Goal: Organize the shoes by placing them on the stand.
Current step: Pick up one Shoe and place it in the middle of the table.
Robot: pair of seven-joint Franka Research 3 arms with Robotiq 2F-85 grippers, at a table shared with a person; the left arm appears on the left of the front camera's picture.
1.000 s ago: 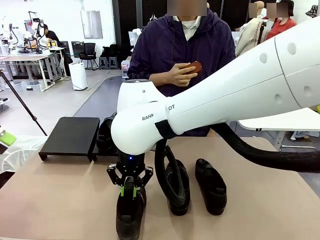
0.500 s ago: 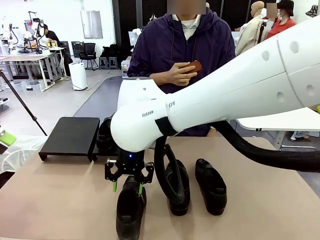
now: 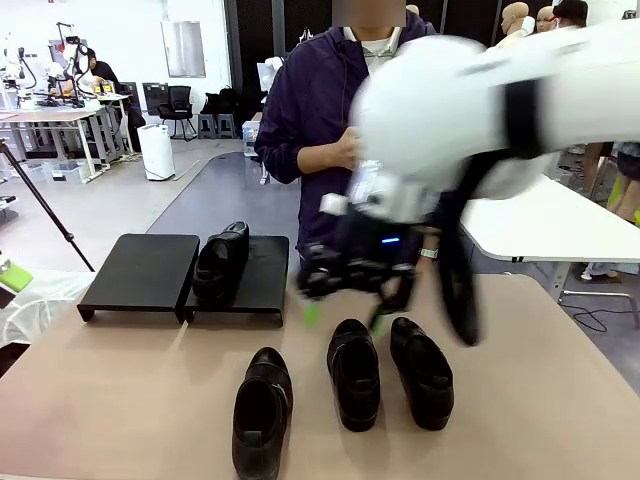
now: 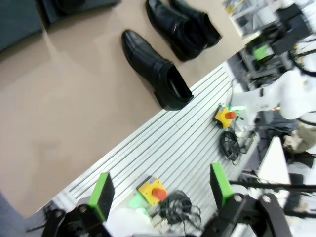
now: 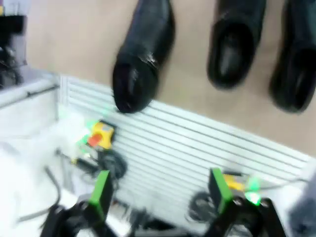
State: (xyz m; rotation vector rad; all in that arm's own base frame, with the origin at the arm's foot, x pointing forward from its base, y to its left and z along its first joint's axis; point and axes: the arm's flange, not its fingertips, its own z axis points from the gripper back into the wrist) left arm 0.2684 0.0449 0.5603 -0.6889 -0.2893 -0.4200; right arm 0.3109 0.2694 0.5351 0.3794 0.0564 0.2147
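one shoe (image 3: pixel 220 262) on the stand (image 3: pixel 140 272), three shoes (image 3: pixel 354 374) on the table (image 3: pixel 120 400)

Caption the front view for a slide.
Open right gripper hovers above three shoes on the table; a fourth shoe rests on the stand, before the person.

The left gripper (image 4: pixel 161 183), green pads (image 4: pixel 102 193) spread wide with nothing between them, hangs above a ribbed silver metal base (image 4: pixel 168 140) bearing two yellow boxes with red buttons (image 4: pixel 226 116). On the tan tabletop (image 4: pixel 74 108), one glossy black leather shoe (image 4: pixel 155 69) lies alone near the edge; two matching shoes (image 4: pixel 183 24) lie side by side beyond.
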